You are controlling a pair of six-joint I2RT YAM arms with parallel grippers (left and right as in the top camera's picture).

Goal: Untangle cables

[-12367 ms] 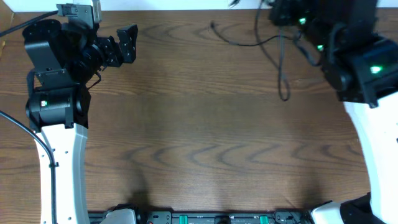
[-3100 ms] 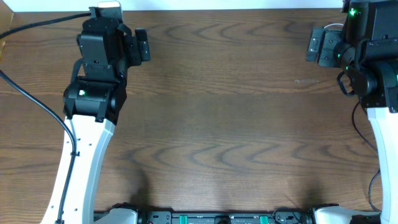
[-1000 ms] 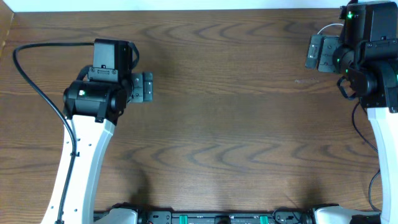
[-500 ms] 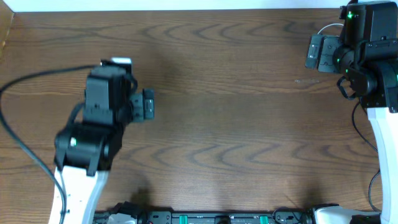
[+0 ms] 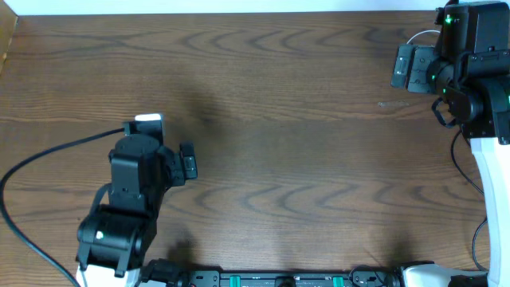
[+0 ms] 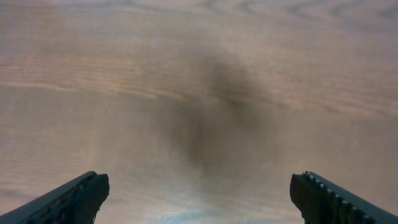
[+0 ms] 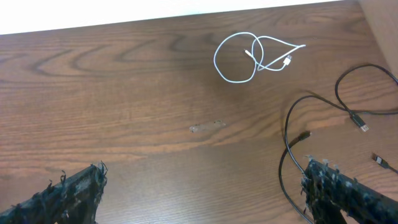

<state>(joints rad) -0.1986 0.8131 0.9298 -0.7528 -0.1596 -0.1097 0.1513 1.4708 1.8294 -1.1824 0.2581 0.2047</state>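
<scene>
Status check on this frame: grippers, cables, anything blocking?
Left gripper jaws open, empty. Right gripper jaws open, empty. White cable looped on itself, lying apart from black cable, both untouched. Nothing in the way.

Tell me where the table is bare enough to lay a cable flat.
Bare: the whole middle of the brown wooden table, between the left gripper and right gripper. Crowded: the far right corner, where the looped thin white cable and the long thin black cable lie apart.
</scene>
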